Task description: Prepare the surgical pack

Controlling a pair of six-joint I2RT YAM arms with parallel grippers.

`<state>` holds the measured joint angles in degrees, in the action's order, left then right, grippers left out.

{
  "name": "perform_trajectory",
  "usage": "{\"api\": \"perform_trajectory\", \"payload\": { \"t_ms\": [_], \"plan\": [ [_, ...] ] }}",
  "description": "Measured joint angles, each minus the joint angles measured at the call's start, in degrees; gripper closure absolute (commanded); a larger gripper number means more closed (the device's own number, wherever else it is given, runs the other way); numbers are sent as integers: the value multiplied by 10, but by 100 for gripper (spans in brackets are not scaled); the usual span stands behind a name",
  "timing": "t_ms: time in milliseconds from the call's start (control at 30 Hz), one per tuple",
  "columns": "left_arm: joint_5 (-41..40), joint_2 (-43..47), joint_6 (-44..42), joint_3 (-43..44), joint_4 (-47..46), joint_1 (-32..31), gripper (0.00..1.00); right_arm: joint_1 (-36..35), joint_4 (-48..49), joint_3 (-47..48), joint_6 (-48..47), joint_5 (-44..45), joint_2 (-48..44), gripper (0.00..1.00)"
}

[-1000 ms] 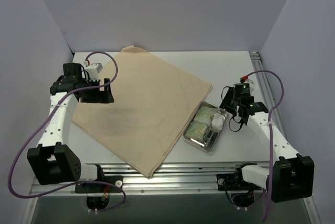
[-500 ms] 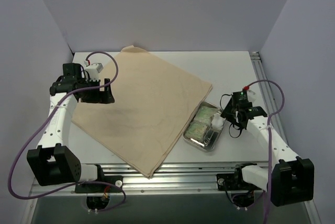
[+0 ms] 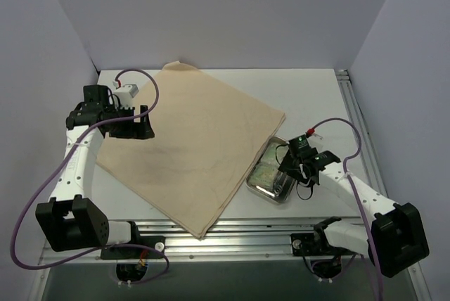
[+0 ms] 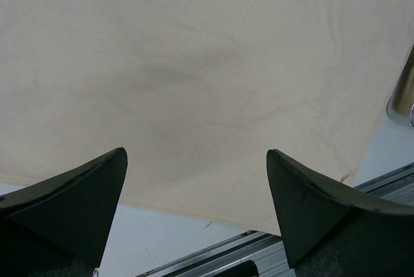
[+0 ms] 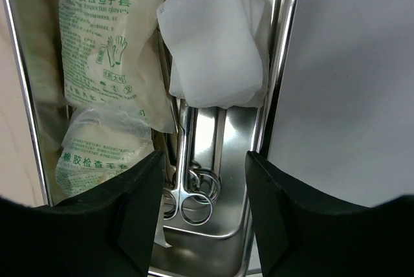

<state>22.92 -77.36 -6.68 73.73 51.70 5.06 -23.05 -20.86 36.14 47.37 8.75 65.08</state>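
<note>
The tan cloth [image 3: 190, 146] of the surgical pack lies flat on the table, one corner pointing toward the near edge. To its right sits the steel tray [image 3: 268, 190], which holds green-printed packets [image 5: 103, 44], white gauze [image 5: 217, 44] and metal forceps [image 5: 194, 189]. My right gripper [image 3: 292, 169] hangs open over the tray's near end, its fingers on either side of the forceps' ring handles, holding nothing [image 5: 204, 170]. My left gripper [image 3: 140, 122] hovers wide open above the cloth's left part [image 4: 197, 160], with only cloth [image 4: 194, 63] below it.
White walls enclose the table on three sides. A metal rail [image 3: 232, 234] runs along the near edge, under the cloth's front corner. The tray's rim [image 4: 402, 89] shows at the right edge of the left wrist view.
My right arm has swung left from beside the tray to over its near end, and its jaws have widened a little. The left arm has not moved.
</note>
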Motion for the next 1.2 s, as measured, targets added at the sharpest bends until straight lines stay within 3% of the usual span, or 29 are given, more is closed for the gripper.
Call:
{"api": "perform_trajectory", "payload": {
  "t_ms": [367, 733, 967, 1200],
  "plan": [
    [5, 0, 0, 0, 1, 3, 1, -16, -9, -26, 31, 12, 1, 56],
    [10, 0, 0, 0, 2, 4, 1, -29, -105, 79, 23, 74, -20, 55],
    [14, 0, 0, 0, 3, 7, 1, -29, -128, 44, 34, 79, -9, 47],
    [20, 0, 0, 0, 4, 8, 1, -29, -112, 17, 49, 69, 38, 47]
  ]
}}
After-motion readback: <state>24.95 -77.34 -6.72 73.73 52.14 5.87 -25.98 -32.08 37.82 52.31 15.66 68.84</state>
